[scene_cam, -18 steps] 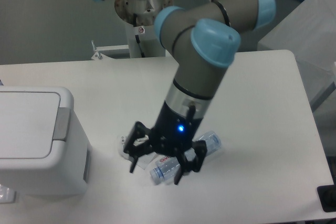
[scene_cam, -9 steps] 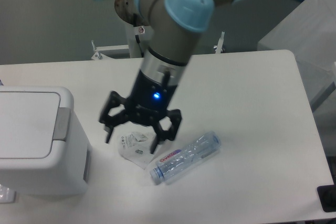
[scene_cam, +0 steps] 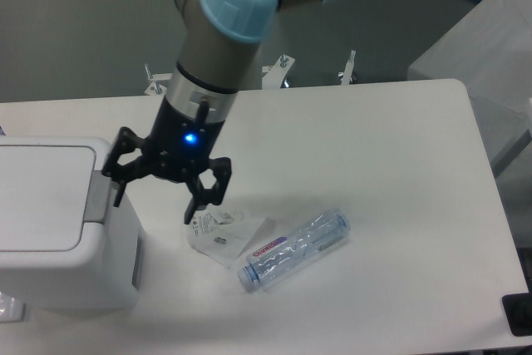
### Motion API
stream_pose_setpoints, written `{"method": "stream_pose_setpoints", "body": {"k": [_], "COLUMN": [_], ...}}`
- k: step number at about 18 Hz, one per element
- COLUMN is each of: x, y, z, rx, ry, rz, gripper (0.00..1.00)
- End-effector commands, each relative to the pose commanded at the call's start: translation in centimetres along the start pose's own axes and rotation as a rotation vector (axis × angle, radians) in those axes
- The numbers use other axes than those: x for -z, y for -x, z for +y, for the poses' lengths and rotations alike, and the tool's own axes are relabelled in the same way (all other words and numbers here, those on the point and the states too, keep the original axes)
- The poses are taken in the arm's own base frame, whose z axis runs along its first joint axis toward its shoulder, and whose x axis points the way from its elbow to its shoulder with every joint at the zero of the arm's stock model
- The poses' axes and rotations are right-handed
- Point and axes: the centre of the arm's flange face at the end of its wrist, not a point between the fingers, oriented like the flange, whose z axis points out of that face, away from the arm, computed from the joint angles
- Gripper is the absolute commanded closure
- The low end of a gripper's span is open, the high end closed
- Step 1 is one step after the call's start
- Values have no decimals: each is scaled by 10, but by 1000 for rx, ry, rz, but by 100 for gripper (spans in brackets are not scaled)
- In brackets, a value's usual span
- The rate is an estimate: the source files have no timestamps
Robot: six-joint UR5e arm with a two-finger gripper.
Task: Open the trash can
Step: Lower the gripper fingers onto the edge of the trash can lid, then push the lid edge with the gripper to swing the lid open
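The trash can (scene_cam: 58, 230) is a large boxy white bin at the table's left edge, with a flat white lid (scene_cam: 41, 197) that is down and a grey push tab (scene_cam: 98, 196) on its right side. My gripper (scene_cam: 155, 207) hangs open and empty just right of the bin. Its left finger is close above the tab's right edge; I cannot tell whether it touches. The right finger hangs above the table.
A clear plastic bottle (scene_cam: 293, 248) lies on its side on the table, right of the gripper. A crumpled clear wrapper with print (scene_cam: 223, 234) lies between the gripper and the bottle. The arm reaches in from the back.
The gripper has moved left, from over the bottle and wrapper to beside the bin's tab. It has stayed open. The bottle lies uncovered and the lid has stayed down.
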Motion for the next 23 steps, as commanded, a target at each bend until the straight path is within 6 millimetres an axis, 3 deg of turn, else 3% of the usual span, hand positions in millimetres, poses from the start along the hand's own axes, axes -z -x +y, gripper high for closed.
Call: {"method": "stream_pose_setpoints", "body": {"k": [8,23], "x": [-19,-19], "y": [-4,-3], "z": [11,11], "rx": [-18,-18], "ry": [44,37], "rz": [-39,-45], "gripper": [0,0]}}
